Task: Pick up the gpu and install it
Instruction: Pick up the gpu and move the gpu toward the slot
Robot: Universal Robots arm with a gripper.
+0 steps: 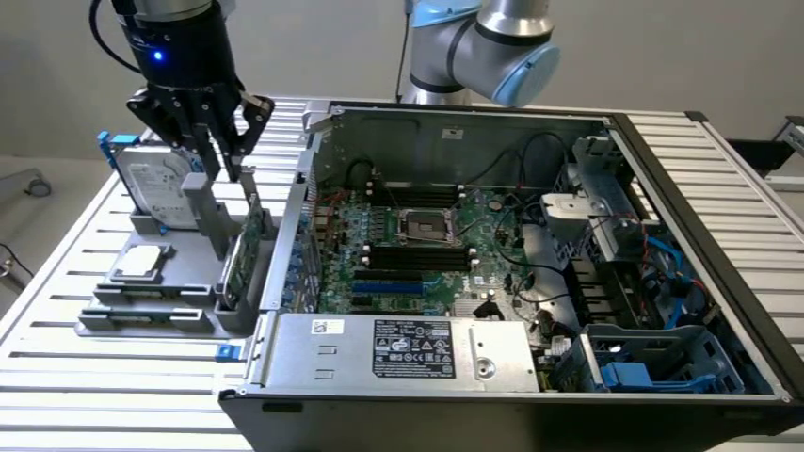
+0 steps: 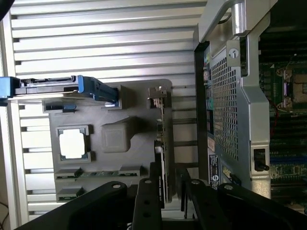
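GPU (image 2: 163, 129), a thin green circuit card with a silver metal end bracket, stands on edge in the grey plastic holder tray (image 2: 115, 163), directly beneath my black gripper (image 2: 165, 186); my fingers are apart, one on either side of its top edge.

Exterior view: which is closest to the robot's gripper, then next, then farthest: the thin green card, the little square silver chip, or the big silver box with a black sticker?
1. Thin green gpu card, upright just under the gripper.
2. Little square silver chip, flat on the grey holder, exterior view's left.
3. Big silver box with black sticker, inside the computer case.
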